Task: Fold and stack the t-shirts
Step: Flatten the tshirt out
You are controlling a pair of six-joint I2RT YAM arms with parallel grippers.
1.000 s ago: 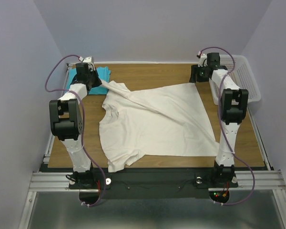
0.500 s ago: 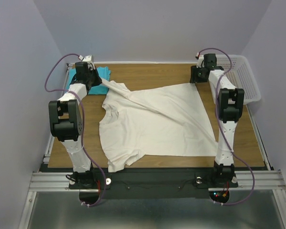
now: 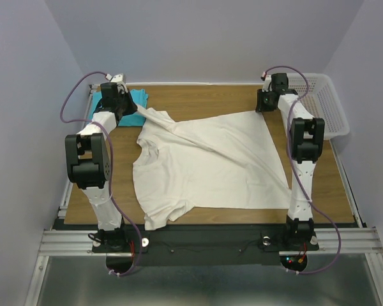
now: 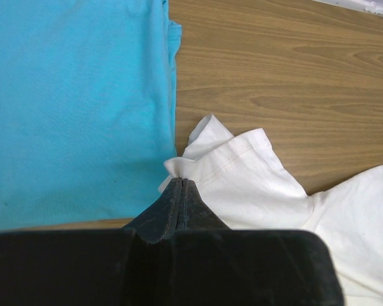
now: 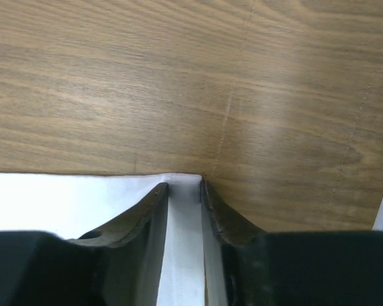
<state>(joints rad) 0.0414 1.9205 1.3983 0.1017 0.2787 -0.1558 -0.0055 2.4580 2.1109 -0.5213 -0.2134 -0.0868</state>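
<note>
A large cream t-shirt (image 3: 210,162) lies spread, creased and slightly askew, across the middle of the wooden table (image 3: 204,95), collar toward 9 o'clock and hem toward 3 o'clock in the overhead view.

At 11 o'clock, the left gripper (image 4: 180,186) has its fingers pressed fully together on the edge of a cream sleeve. The sleeve is drawn out toward the folded turquoise t-shirt (image 4: 70,108), which lies just beside it, at 9 to 11 o'clock in the wrist view.

At 1 o'clock, the right gripper (image 5: 183,190) straddles the shirt's far hem corner. Its fingers stand a narrow gap apart, and the cloth between them looks flat and unpinched.

A white perforated basket (image 3: 329,105) sits at 2 o'clock, on the table's back right corner and behind the right arm (image 3: 304,153). That arm also crosses the cream shirt's right margin. The left arm (image 3: 89,159) and its purple cable (image 3: 67,105) cover much of the turquoise shirt from above, leaving only a strip showing.

Both sets of fingertips can be made out overhead. In the left wrist view the gripper body blocks the lower cloth. In the right wrist view a pale sliver at 3 o'clock is cut off by the frame and cannot be identified.
</note>
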